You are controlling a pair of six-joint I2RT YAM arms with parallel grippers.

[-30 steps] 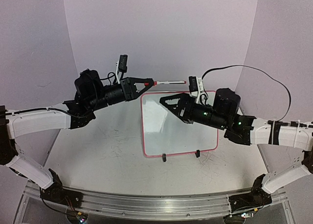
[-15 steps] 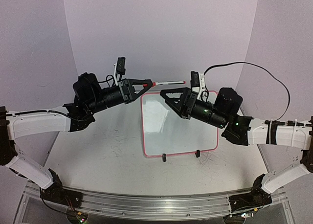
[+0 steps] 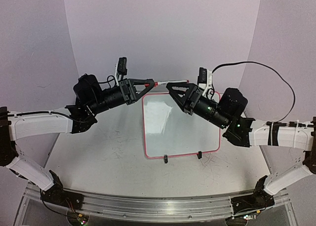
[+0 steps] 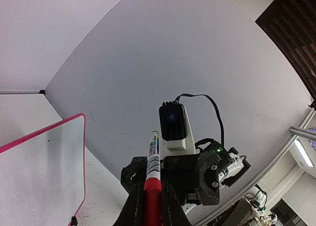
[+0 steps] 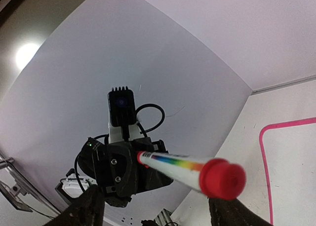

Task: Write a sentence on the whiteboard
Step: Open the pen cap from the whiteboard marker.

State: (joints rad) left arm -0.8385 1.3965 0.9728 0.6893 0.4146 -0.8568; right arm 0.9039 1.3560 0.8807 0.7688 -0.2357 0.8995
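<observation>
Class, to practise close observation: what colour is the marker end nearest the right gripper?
Red. That end of the marker shows best in the right wrist view.

Pink-rimmed rectangular whiteboard (image 3: pixel 182 132) on white table (image 3: pixel 98 157), toward back edge. Red-capped white marker pen (image 3: pixel 177 81) above its far edge, between left gripper (image 3: pixel 152 83) and right gripper (image 3: pixel 170 88).

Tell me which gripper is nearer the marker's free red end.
Right. The right gripper straddles that end of the marker, jaws open either side; the left gripper clamps the opposite end.
</observation>
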